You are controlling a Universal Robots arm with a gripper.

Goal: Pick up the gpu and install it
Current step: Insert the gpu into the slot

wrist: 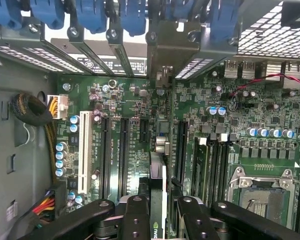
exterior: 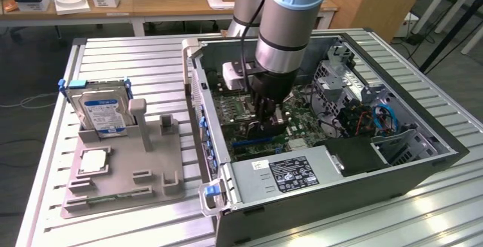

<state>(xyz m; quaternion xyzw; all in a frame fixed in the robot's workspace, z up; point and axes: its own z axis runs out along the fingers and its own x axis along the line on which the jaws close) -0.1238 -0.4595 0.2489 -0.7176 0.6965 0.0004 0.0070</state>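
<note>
- Black jaws (wrist: pixel 157 212) sit closest to the wrist camera, clamped on the gpu (wrist: pixel 157 172), a thin dark card seen from its edge.
- Its silver bracket (wrist: pixel 162 55) stands by the case's back slots.
- Below it lies the green motherboard (wrist: pixel 220 125), with long black card slots (wrist: pixel 124 155) on it.
- From outside, the arm (exterior: pixel 290 21) reaches down into the open computer case (exterior: pixel 392 151).
- Doing this well likely means keeping the card straight and lined up over its slot, then pushing gently.
- On the tabletop (exterior: pixel 128 55), a hard drive (exterior: pixel 103 111) stands in a grey holder.
</note>
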